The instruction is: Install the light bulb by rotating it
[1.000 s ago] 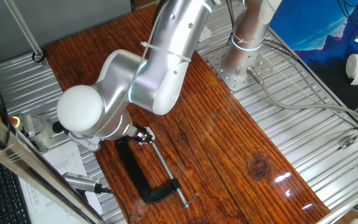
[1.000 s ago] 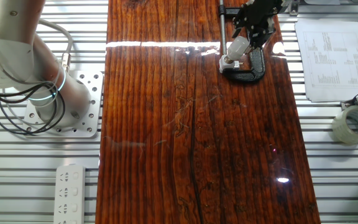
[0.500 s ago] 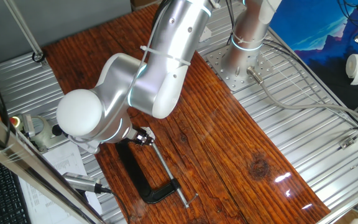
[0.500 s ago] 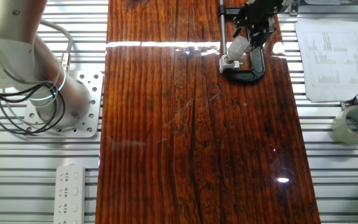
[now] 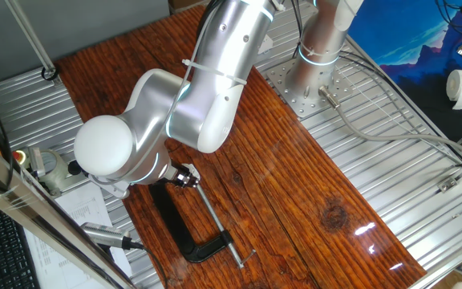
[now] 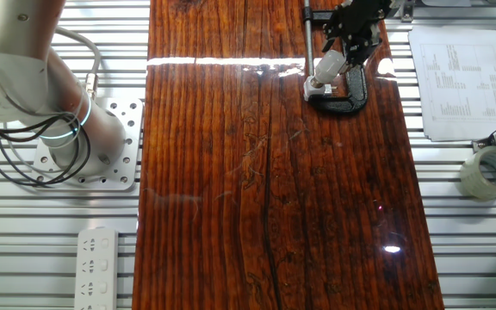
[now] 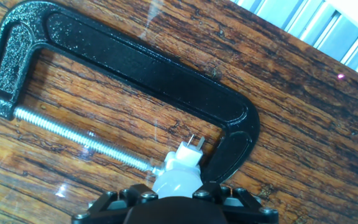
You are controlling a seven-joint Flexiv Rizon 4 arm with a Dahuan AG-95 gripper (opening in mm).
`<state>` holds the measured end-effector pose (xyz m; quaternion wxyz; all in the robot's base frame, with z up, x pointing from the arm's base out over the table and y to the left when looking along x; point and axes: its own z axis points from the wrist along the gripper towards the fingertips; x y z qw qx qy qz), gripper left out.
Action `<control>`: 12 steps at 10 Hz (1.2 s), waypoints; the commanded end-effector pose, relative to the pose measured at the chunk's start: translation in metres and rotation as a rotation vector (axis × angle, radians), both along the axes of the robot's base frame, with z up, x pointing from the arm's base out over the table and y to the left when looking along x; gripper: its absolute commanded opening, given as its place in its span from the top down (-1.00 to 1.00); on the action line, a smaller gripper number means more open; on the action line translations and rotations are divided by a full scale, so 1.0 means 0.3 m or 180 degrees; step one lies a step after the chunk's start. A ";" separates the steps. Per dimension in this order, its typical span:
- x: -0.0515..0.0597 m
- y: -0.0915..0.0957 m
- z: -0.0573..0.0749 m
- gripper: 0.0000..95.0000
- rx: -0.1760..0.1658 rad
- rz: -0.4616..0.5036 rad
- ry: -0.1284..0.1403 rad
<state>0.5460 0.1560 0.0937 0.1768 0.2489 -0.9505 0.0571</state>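
Note:
The light bulb (image 7: 178,178), pale and rounded, sits between my fingers at the bottom of the hand view, its base down in the small white socket block (image 7: 187,157). My gripper (image 7: 176,194) is shut on the bulb. The other fixed view shows the gripper (image 6: 344,50) at the table's far edge, holding the bulb (image 6: 328,64) tilted over the socket block (image 6: 314,86). In one fixed view the arm hides most of the gripper (image 5: 184,176), and the bulb is hidden.
A big black C-clamp (image 7: 135,65) lies flat round the socket, its threaded screw (image 7: 73,134) pointing at it; it also shows in both fixed views (image 6: 341,95) (image 5: 187,233). A paper sheet (image 6: 459,82), a tape roll (image 6: 489,172) and a power strip (image 6: 97,267) lie off the wooden board.
Almost nothing: the arm's elbow has shifted very slightly. The gripper stays on the bulb at the socket.

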 end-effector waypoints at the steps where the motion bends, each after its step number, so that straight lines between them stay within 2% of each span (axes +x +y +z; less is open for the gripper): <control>1: 0.001 0.001 0.000 -0.20 -0.0018 -0.0011 0.0000; 5: 0.001 0.001 0.000 -0.20 -0.0038 -0.0036 -0.0005; 6: 0.001 0.001 0.000 0.20 -0.0037 -0.0040 -0.0007; 12: 0.001 0.003 0.004 0.20 -0.0026 -0.0022 -0.0004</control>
